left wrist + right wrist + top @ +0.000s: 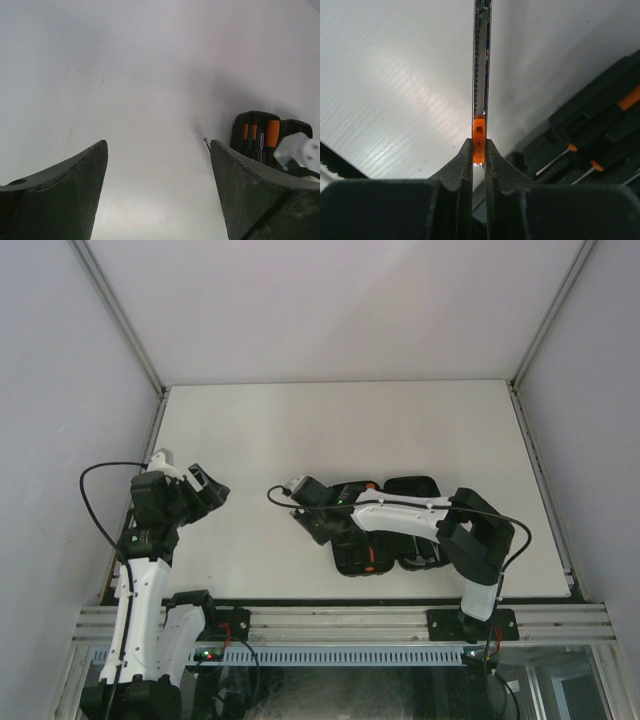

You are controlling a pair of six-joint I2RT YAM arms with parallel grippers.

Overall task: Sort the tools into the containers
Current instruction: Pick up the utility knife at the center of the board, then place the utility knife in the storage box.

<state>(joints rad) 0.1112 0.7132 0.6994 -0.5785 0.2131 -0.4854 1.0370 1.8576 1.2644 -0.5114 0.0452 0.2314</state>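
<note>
A flat tool [481,75], a thin metal strip with a toothed edge and an orange part at its base, is seen edge-on and pinched between the closed fingers of the right gripper [479,145], pointing away toward 12 o'clock over the table; what kind of tool it is cannot be told. At 3 o'clock from it lies the open black case [590,115], with orange-and-black screwdrivers [612,112] resting in its moulded slots. From above, the case [385,540] sits toward 4 o'clock from the middle of the white table [340,430], largely covered by the right arm [400,515], which reaches across it toward 9 o'clock to the right gripper [313,523]. The left gripper [205,490], near the table's 9 o'clock edge, has its fingers [75,195] spread wide with nothing between them, above bare surface. Pale grey walls [60,360] enclose three sides, and a metal rail [340,620] runs along the 6 o'clock edge.
</note>
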